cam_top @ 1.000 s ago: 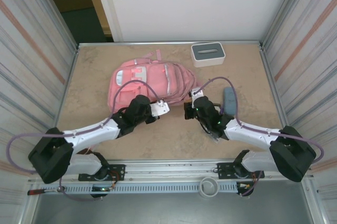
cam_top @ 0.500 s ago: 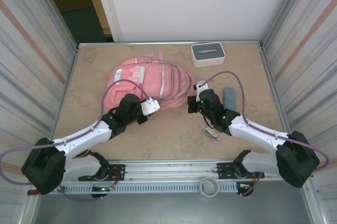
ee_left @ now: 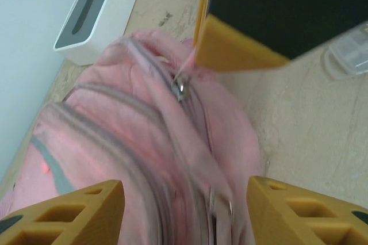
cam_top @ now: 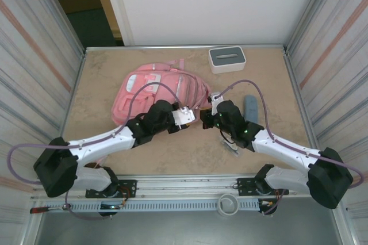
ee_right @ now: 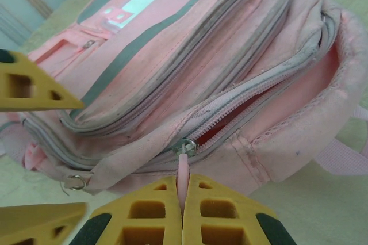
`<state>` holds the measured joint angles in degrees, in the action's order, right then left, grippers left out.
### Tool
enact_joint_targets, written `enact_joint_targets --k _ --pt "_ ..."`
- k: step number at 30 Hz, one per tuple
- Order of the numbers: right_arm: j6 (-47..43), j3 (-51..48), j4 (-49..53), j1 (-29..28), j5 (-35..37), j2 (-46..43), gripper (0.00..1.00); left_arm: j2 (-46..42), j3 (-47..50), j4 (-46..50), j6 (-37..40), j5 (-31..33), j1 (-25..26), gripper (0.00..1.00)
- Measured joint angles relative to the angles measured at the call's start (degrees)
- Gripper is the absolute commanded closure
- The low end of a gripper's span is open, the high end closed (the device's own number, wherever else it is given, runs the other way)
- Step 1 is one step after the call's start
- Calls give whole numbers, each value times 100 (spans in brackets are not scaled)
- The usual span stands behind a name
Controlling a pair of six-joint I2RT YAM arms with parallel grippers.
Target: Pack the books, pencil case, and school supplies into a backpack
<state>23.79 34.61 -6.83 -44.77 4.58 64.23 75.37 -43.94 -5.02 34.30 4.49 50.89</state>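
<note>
Nearest us, the right gripper (ee_right: 182, 186) is clenched on the pink zip pull (ee_right: 183, 163) of the backpack (ee_right: 172, 67), whose main compartment gapes only partway. Beside it the left gripper (ee_left: 185, 199) hangs over the pink fabric with fingers spread, grasping nothing. We judge the job barely begun — the zip wants more travel. The pencil case (cam_top: 250, 107) lies on the table (cam_top: 103, 78) right of the bag, a clear packet (ee_left: 351, 58) too — both unpacked. Whether anything is inside, we cannot tell. Farthest stands the white box (cam_top: 226, 59).
</note>
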Motion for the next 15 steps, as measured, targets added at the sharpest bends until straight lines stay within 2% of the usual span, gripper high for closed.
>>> enact_joint_targets --k 3,11,12,15 --pt "17 0 9 -72 -17 -39 100 319 -107 -68 26 -2 24 47" --pt "7 -22 173 -122 155 -142 100 590 -118 -229 79 111 17 96" --pt "-7 -35 227 -133 227 -190 100 579 -116 -249 52 109 9 100" --pt "-96 -72 365 -232 555 -341 100 428 -24 -315 7 -9 -39 100"
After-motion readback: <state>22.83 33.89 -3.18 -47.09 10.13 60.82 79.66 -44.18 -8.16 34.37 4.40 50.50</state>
